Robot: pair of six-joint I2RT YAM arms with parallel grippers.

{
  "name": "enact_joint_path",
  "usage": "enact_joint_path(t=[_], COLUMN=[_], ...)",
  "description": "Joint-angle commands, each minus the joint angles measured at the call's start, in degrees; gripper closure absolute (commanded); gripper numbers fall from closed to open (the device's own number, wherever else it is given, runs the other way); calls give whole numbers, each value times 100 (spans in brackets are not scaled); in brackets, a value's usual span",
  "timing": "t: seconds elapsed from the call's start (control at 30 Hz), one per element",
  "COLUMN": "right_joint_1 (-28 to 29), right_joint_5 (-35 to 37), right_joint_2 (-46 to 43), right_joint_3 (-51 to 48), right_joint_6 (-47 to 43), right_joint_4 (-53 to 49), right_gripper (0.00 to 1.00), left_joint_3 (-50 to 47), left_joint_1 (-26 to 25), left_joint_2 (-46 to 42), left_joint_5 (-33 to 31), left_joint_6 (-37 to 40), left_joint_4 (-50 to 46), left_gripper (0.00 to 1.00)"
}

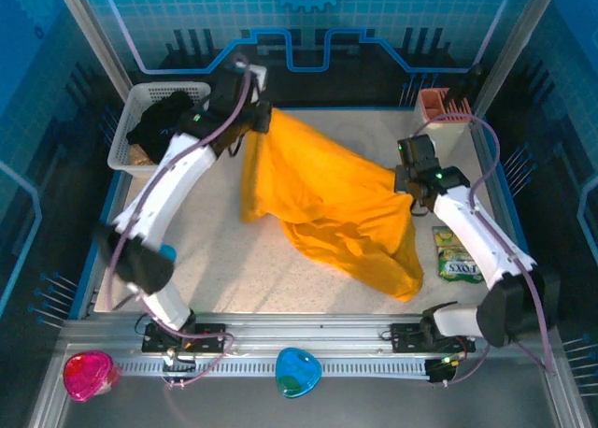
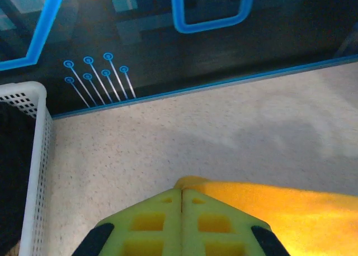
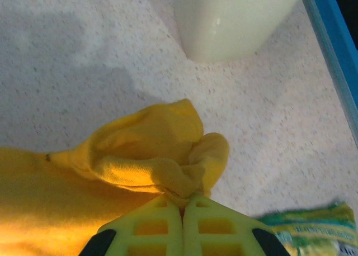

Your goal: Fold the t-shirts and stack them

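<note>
lighting is bright and even, arriving from overhead. the table [image 1: 215, 260] carries soft, diffuse shadows: a faint one under the raised yellow t-shirt [image 1: 327, 204] in the top view, and grey patches on the speckled surface in both wrist views. the cloth reads saturated orange in its lower folds, close to clipping. the pale container [image 3: 229, 21] bears a small specular highlight. the left gripper [image 2: 182, 197] and right gripper [image 3: 183, 203], close to their lenses, render slightly soft. the enclosure walls [image 1: 37, 166] are dim and blue-tinted.
</note>
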Motion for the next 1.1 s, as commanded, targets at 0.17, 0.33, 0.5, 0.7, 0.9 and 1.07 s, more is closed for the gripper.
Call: enact_joint_path(t=[0.17, 0.33, 0.5, 0.7, 0.9, 1.07], right_joint_1=[-129, -129, -87, 100, 384, 904], right_joint_5=[238, 301, 226, 180, 43, -760], right_joint_2=[1947, 2686, 3226, 3053, 2106, 1024], right_joint_3=[1265, 1878, 2572, 2780, 2056, 725], right_joint_6=[-128, -44, 77, -22, -102, 61], right_joint_4=[430, 471, 212, -34, -162, -153], right_gripper=[100, 100, 98, 31, 16, 21], left_joint_3=[3775, 1774, 1459, 503, -1851, -3834], left_joint_1=[308, 359, 376, 385, 382, 379], left_joint_2=[3640, 3153, 2792, 1418, -707, -1731], left_joint_5=[-1386, -1629, -1468, -1290, -766, -223], left_joint_6=[425, 976, 719, -270, -1090, -1940], left_joint_4=[-942, 1055, 891, 64, -229, -915], left_gripper=[100, 63, 1, 1, 1, 1])
